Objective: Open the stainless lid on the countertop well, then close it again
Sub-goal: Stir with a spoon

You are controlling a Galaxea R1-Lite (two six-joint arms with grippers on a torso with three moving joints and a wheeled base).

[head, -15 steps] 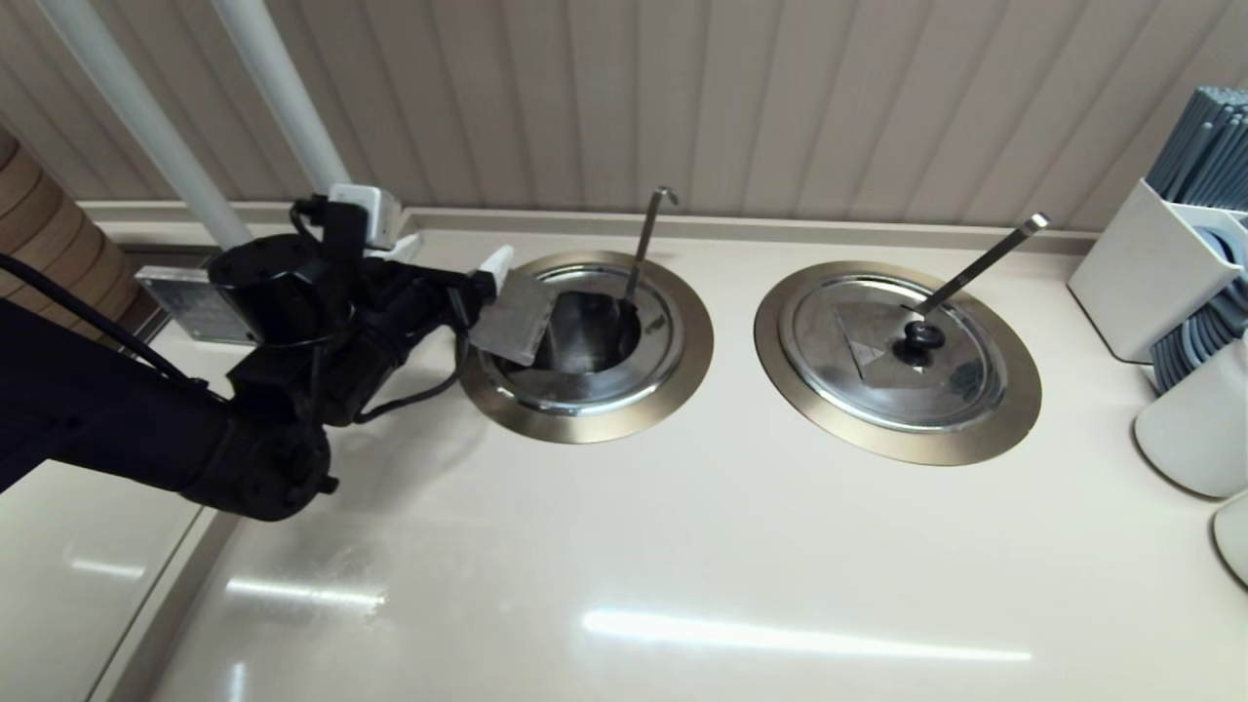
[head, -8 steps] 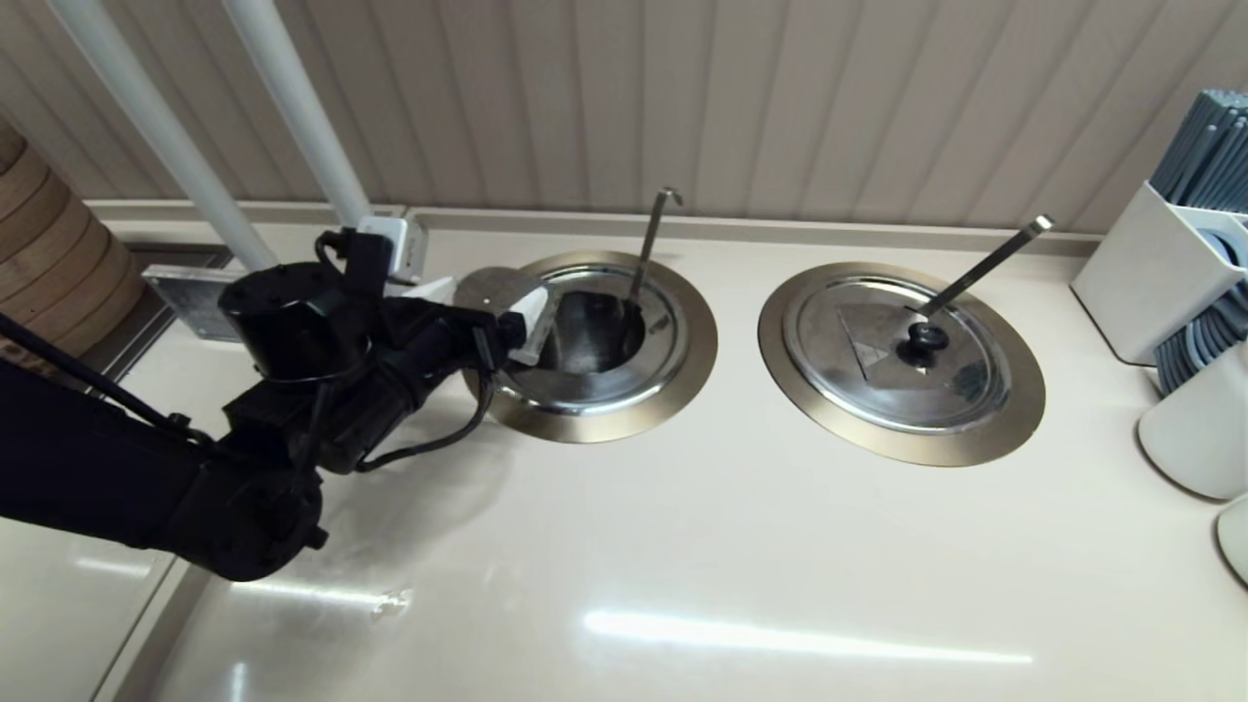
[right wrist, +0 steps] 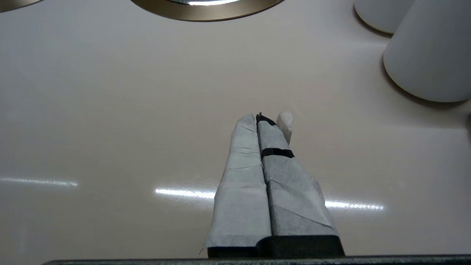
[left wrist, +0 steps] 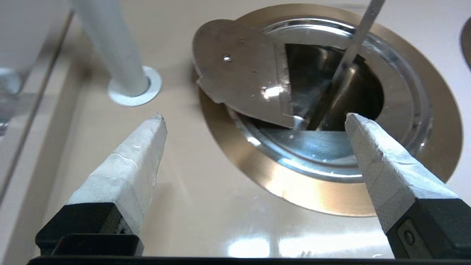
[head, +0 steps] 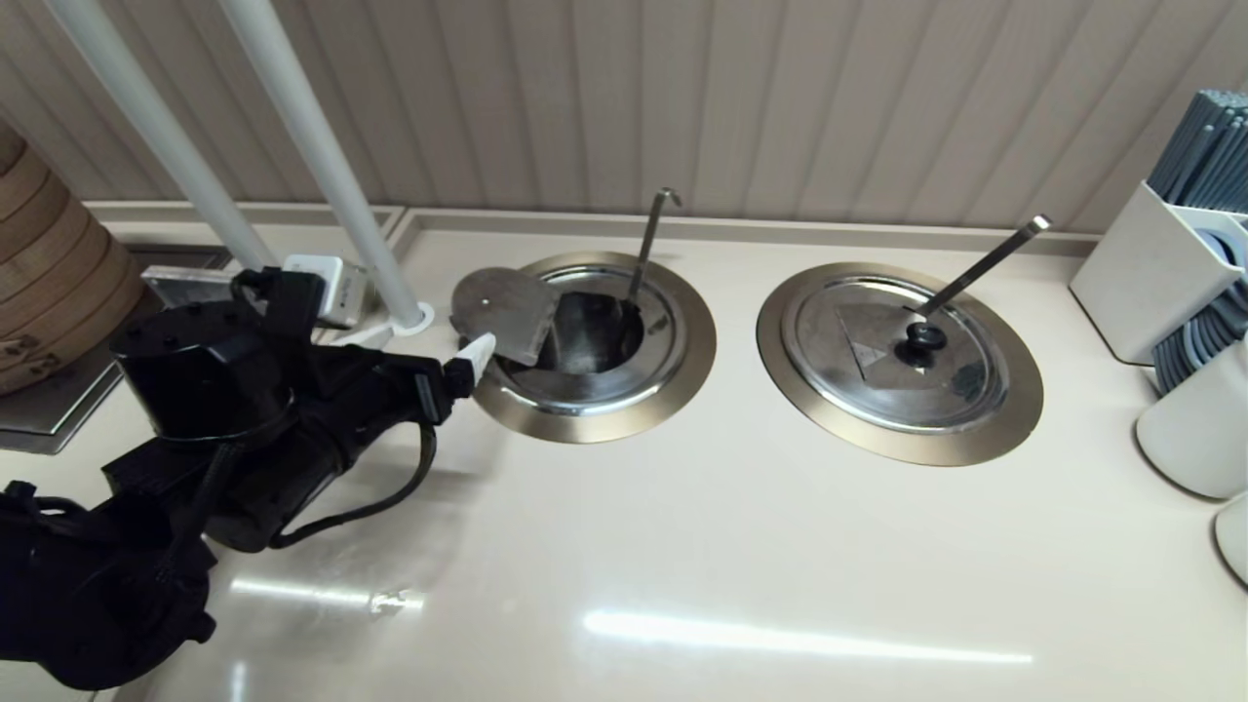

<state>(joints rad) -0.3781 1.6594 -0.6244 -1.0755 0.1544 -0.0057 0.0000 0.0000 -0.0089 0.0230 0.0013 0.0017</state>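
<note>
The countertop well (head: pixel 597 421) with its bronze-grey rim (left wrist: pixel 331 200) stands open, its dark basin showing. A thin hook-ended ladle (head: pixel 649 234) (left wrist: pixel 355 48) leans in it. The stainless lid (head: pixel 503 310) (left wrist: pixel 241 75) lies flipped back over the well's left rim, plain underside up, knob hidden. My left gripper (head: pixel 439 339) (left wrist: pixel 254 117) is open and empty, just short of the well's near-left rim and apart from the lid. My right gripper (right wrist: pixel 265 117) is shut on nothing, low over bare counter and out of the head view.
To the right sits a second well, closed by a lid with a black knob (head: pixel 922 337) and a square-ended ladle handle (head: pixel 985 258). A white pole (head: pixel 322 166) (left wrist: pixel 114 55) rises left of the open well. White containers (head: pixel 1189 419) (right wrist: pixel 430 55) line the right edge; a bamboo steamer (head: pixel 49 283) stands far left.
My left gripper has let go of the lid and drawn back left and toward me, fingers still open. The lid stays flipped back over the well's left rim.
</note>
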